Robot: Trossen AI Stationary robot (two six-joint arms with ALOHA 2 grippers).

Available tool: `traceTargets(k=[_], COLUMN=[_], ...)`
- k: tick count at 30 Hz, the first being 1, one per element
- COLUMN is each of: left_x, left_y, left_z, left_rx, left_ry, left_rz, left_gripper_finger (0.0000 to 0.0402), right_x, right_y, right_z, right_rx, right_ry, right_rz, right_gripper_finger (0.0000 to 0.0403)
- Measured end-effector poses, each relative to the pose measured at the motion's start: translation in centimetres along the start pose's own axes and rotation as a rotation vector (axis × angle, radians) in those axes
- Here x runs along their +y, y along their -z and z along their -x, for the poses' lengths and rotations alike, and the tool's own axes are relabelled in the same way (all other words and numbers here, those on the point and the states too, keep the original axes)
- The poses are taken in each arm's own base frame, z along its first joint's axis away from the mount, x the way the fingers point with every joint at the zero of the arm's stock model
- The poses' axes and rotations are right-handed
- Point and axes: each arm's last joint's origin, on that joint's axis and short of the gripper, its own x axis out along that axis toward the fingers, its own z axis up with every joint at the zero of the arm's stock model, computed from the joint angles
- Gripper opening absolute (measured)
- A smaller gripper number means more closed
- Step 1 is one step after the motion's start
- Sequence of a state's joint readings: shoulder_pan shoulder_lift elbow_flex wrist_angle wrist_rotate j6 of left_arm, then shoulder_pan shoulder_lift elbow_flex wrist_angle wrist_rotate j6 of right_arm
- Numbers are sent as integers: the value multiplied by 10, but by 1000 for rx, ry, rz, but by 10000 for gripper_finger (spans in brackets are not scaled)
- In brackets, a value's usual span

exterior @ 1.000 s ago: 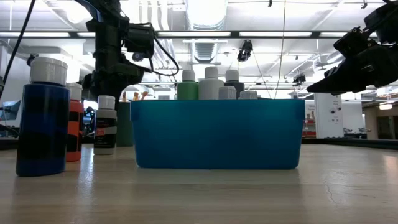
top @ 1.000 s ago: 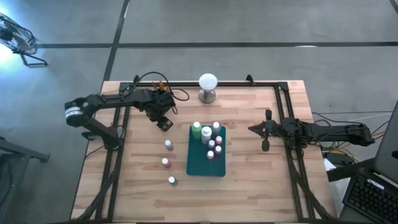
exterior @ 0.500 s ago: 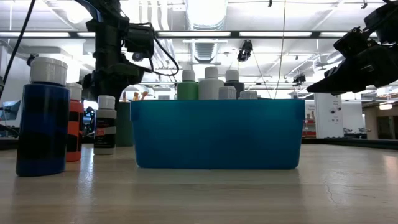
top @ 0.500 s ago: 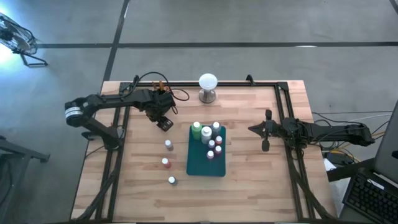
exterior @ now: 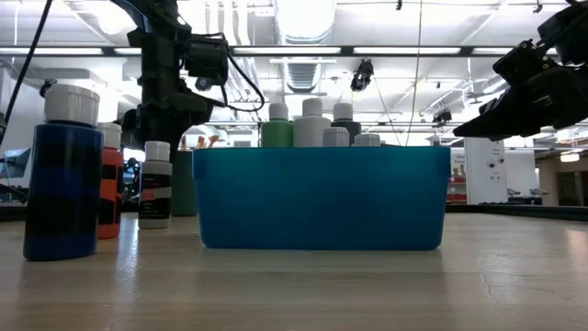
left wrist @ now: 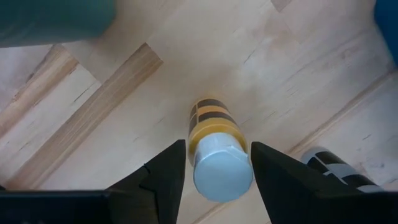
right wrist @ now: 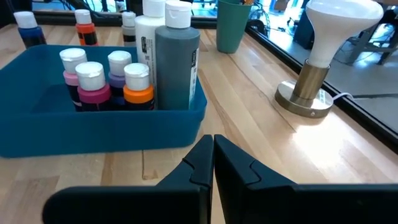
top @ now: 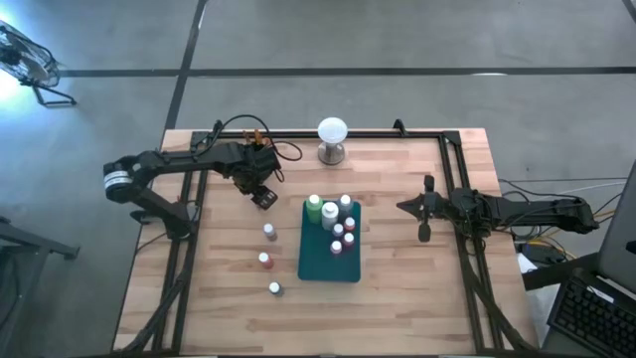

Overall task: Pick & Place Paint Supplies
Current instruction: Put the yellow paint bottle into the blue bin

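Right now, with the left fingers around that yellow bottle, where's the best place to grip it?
Grip the yellow bottle on its round body just below the white cap, coming straight down from above. It stands upright between the open left fingers, and its straight sides give flat contact; the cap is smaller and may slip.

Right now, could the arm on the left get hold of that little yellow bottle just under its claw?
Probably yes. The left gripper hangs open straight above the yellow bottle, one finger on either side of its white cap, and nothing sits between them. The other bottles stand a little apart, so the way down looks free.
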State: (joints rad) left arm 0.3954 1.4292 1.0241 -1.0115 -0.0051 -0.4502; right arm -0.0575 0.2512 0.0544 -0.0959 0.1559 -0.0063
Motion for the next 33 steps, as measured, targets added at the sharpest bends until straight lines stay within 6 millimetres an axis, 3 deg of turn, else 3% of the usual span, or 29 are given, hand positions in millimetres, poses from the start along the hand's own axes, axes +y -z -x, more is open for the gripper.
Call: traceTargets(k=[11,18,33], left_x=[0,0,0], left_y=[0,0,0], left_z=[0,0,0], left_rx=[0,0,2], left_ry=[4,4,4], left_rz=[3,3,3], left_gripper_finger=[183,124,123], right_x=[0,0,0], right_y=[0,0,0], right_z=[0,0,0], right_rx=[0,0,0], right_ry=[0,0,0], right_rz=[-11,-14,-11], right_gripper_finger=[8,8,8])
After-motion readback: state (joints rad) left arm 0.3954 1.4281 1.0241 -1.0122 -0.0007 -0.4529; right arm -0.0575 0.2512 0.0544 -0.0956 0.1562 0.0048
